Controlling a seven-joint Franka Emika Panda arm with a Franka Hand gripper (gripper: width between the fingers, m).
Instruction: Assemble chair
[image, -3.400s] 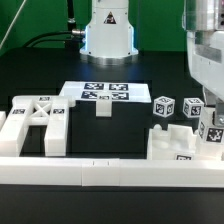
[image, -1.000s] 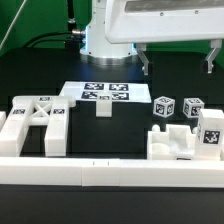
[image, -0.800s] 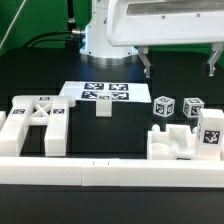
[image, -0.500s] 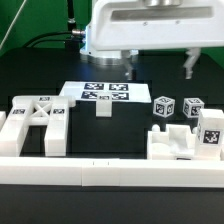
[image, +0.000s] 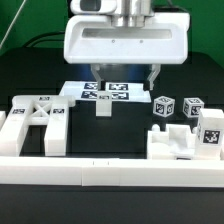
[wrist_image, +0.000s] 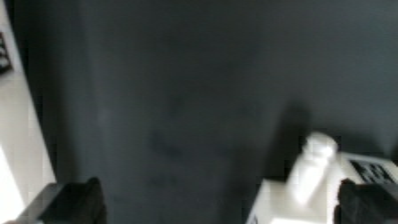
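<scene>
Claw (image: 125, 76) wide open, empty, over marker board (image: 105, 92). X-braced panel (image: 35, 115) sits exterior view's left, legs (image: 192, 106) right (one joined already, I reckon). You line up square over one leg before dropping.

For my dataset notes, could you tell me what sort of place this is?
Likely a robotics lab bench: a black table, a marker board lying on it, and a tagged white X-braced panel.

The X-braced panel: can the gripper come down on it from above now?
Probably yes. The gripper hangs open above the table, and nothing stands over the X-braced panel.
</scene>
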